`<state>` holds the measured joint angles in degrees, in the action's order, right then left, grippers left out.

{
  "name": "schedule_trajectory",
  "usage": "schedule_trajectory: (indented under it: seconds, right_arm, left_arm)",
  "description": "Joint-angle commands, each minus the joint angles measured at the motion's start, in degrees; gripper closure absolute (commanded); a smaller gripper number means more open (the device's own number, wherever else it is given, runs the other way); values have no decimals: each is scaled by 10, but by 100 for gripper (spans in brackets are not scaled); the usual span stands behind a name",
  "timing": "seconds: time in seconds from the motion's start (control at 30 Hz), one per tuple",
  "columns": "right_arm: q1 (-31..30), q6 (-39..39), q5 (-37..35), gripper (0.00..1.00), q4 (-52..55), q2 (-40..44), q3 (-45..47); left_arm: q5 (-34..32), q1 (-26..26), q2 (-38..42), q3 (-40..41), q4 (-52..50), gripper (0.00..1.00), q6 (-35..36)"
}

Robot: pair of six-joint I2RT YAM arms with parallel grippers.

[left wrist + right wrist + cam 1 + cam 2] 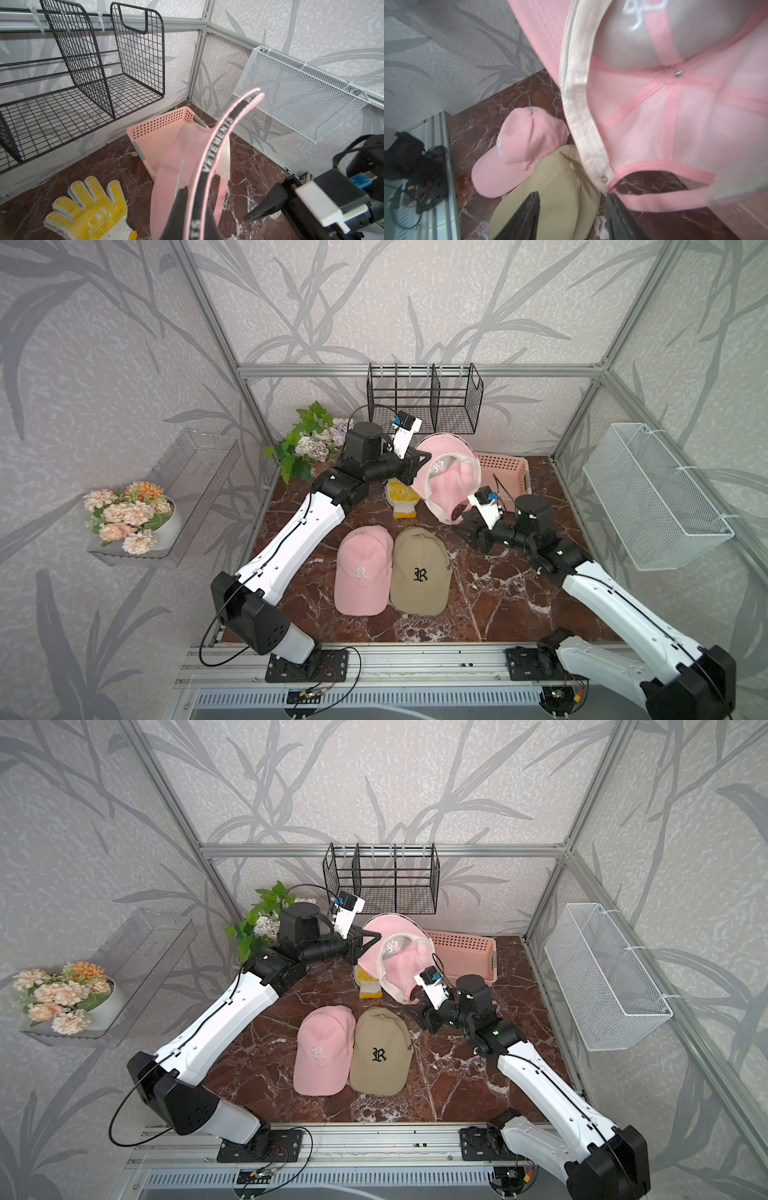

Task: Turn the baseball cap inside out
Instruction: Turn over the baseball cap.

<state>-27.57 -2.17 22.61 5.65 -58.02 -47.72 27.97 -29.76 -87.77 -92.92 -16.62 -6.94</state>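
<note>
**Cap aloft in left jaws; right jaws apart**

Left gripper [422, 466]: clenched on the held cap [446, 479], pinching the brim. In the left wrist view one finger [181, 205] lies against the brim. A black band lettered VETEMENTS runs along the brim edge, out past the fingertip. The second finger is hidden behind the brim.

Held cap: clear of the table [498, 593]. It hangs out from the left jaws toward the right arm, crown on the far side of the pinch.

Right gripper [573, 197]: released. The jaws stand apart with nothing between them; table and tan cap show through the gap. The held cap's open underside faces these jaws. A white sweatband [579, 104] shows there, and pink seam tapes meet at a metal stud [677, 73]. The back strap [664, 202] sits just beyond one fingertip; whether it touches, cannot tell.

Below the right jaws, on the table:
- tan cap [419, 572], crown up, black letter on the front
- pink cap [362, 570], crown up, touching the tan cap's side

Below the left jaws: glove [89, 207], white with yellow dots, lying flat.

Past the left jaws, behind the held cap: basket [158, 128], pink, perforated wall, on the table against the corner.
</note>
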Motion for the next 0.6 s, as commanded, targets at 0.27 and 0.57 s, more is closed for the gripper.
schedule_trajectory:
  seconds: [0.27,0.57]
  right_arm:
    - [-81,-18,-308,76,-215,-71,-11]
    - [-87,-36,-347,91,-335,-153,-33]
  left_arm:
    - [84,-7,13,11,43,100,-83]
    - [141,-21,5,26,54,100,-129]
